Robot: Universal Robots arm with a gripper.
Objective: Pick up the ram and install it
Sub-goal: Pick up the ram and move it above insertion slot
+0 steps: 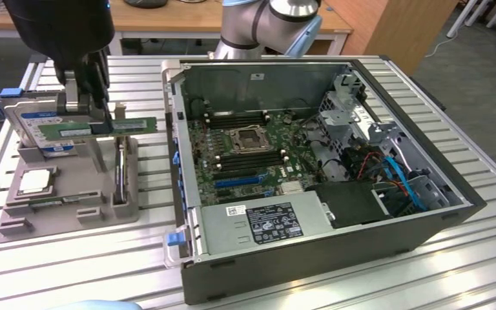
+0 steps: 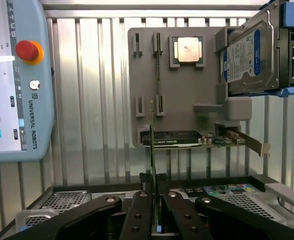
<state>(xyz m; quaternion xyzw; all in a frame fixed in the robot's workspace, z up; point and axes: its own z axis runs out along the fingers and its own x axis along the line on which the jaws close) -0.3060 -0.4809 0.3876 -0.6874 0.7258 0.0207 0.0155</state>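
End effector (image 1: 93,121) is pinching the ram (image 1: 134,124) near its middle, pads pressed on both flat faces. In the wrist view the stick (image 2: 152,135) runs edge-on between the fingers. The ram is level and looks lifted well clear of the gray holder (image 1: 67,200) below the end effector. An open computer case (image 1: 454,213) sits beside the end effector on the table (image 1: 334,287). Judgement: this needs a firm, centred pinch with the stick level and untwisted.
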